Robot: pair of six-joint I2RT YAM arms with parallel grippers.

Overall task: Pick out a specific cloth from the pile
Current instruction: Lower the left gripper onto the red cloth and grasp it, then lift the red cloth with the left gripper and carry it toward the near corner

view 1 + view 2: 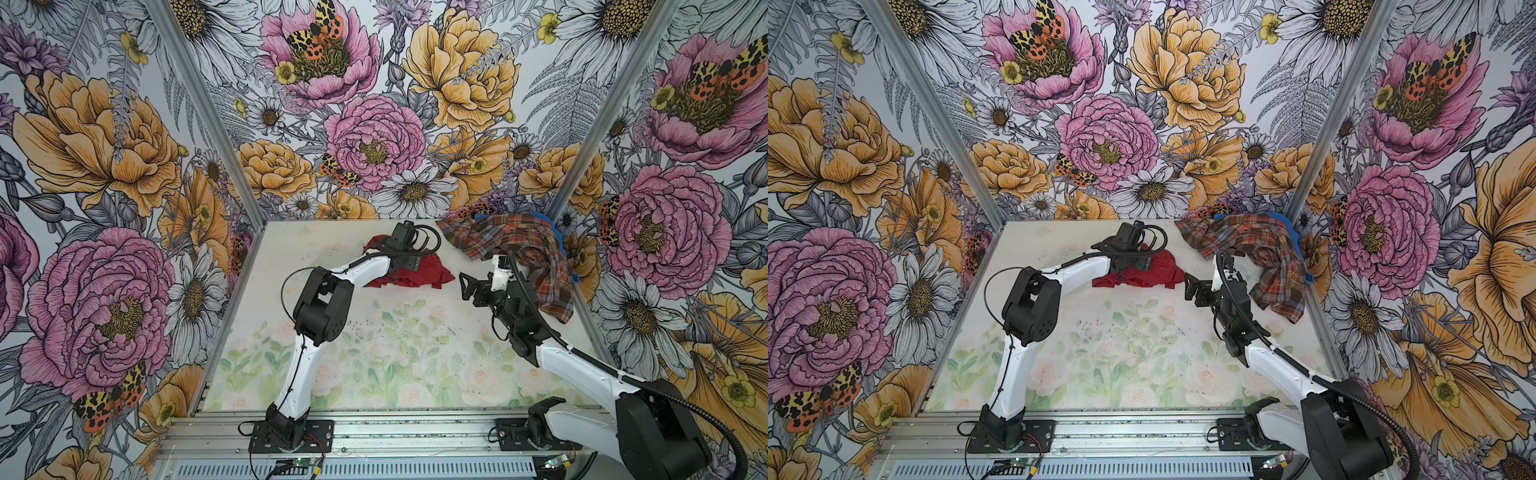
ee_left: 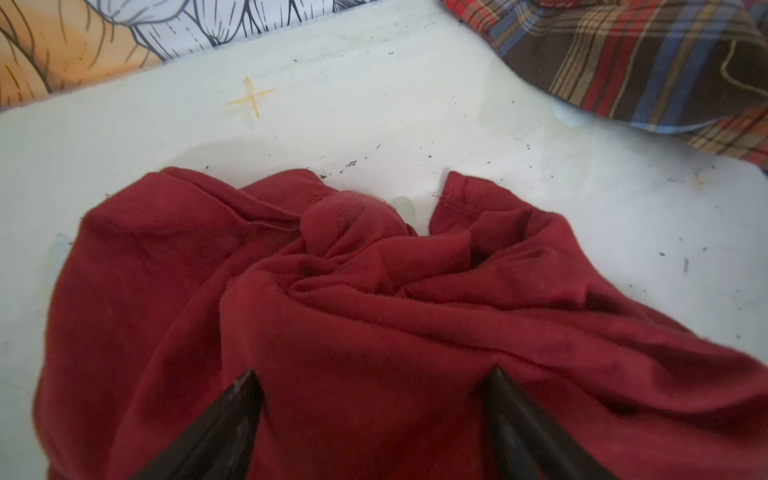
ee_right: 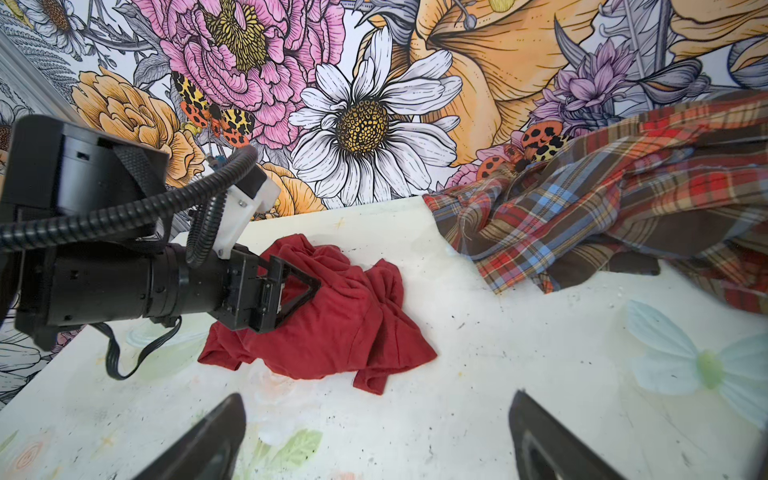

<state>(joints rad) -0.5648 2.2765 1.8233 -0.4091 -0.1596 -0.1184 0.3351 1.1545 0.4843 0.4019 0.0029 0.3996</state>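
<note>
Dark-red cloth [image 3: 332, 316] crumpled on tabletop [image 1: 374, 357], apart from plaid pile [image 1: 523, 253]. Left gripper [image 2: 374, 395] spread, straddling its folds, likely positioned for grasp. Right gripper [image 3: 374, 424] spread, empty, standing by nearby.

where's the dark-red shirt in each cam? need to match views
Top views: dark-red shirt mid-table, partly under the left gripper.
Left wrist: fills the lower frame.
Right wrist: left of centre.
Shared landmark: plaid shirt.
</note>
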